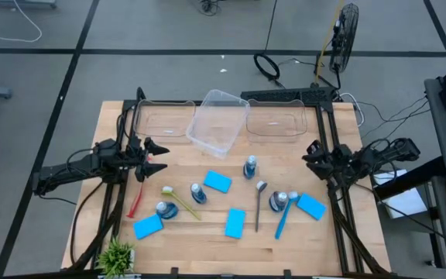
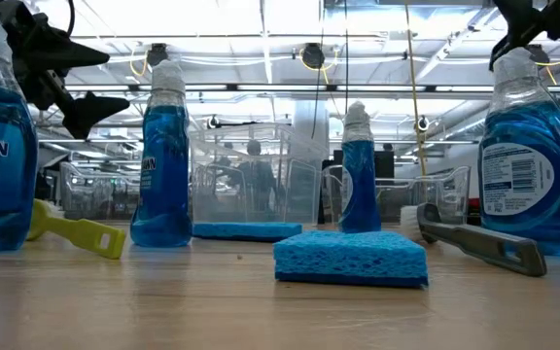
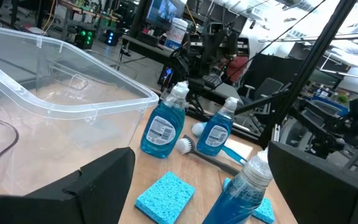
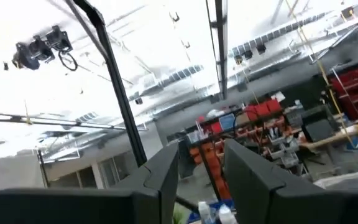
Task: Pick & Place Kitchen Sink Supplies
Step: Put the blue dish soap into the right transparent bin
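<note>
My left gripper (image 1: 155,153) hovers open and empty at the table's left, above the red brush (image 1: 136,200); its fingers (image 3: 98,186) frame three blue bottles (image 3: 163,124) and a blue sponge (image 3: 165,196). My right gripper (image 1: 310,153) hangs at the right, above bare table, with a narrow empty gap between its fingers (image 4: 160,174). Several blue bottles (image 1: 250,167) and flat blue sponges (image 1: 217,181) lie spread over the table's front half. Among them are a yellow brush (image 1: 180,201), a blue brush (image 1: 283,218) and a grey brush.
A clear bin (image 1: 217,120) sits tilted at the back middle, with flatter clear bins at its left (image 1: 163,118) and right (image 1: 277,120). A small green plant (image 1: 117,254) stands at the front left corner. A black fan (image 1: 345,35) stands behind the table.
</note>
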Controlling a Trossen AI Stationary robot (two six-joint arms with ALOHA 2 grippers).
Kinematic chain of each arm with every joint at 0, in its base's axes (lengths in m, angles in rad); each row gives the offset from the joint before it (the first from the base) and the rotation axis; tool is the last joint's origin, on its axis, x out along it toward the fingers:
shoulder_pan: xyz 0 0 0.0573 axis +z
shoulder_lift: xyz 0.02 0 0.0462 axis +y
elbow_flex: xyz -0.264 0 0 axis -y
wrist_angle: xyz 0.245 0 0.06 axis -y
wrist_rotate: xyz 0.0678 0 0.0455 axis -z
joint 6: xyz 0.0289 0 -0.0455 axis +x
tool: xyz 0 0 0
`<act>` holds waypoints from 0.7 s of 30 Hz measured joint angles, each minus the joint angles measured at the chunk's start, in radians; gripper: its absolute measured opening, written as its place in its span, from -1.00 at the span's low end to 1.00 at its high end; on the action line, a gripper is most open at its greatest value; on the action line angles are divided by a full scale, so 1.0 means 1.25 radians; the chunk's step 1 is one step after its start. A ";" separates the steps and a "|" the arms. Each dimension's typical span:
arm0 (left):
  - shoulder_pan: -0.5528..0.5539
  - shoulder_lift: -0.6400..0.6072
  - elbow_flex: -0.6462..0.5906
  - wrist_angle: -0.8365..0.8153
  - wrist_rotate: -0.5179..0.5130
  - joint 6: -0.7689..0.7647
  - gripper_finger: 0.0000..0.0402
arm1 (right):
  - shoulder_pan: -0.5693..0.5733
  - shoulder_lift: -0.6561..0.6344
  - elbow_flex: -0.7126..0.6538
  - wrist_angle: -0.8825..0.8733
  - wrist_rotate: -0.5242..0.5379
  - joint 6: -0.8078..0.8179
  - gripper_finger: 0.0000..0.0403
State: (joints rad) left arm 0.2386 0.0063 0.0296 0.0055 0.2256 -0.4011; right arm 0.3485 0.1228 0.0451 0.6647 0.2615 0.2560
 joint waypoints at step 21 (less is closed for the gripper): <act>0.000 0.000 0.000 -0.001 -0.009 0.006 0.82 | 0.011 0.423 0.591 -0.580 -0.107 0.087 -0.42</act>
State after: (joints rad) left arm 0.2386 0.0063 0.0292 0.0048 0.2146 -0.3939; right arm 0.3628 0.6509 0.7841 -0.0606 0.1273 0.3649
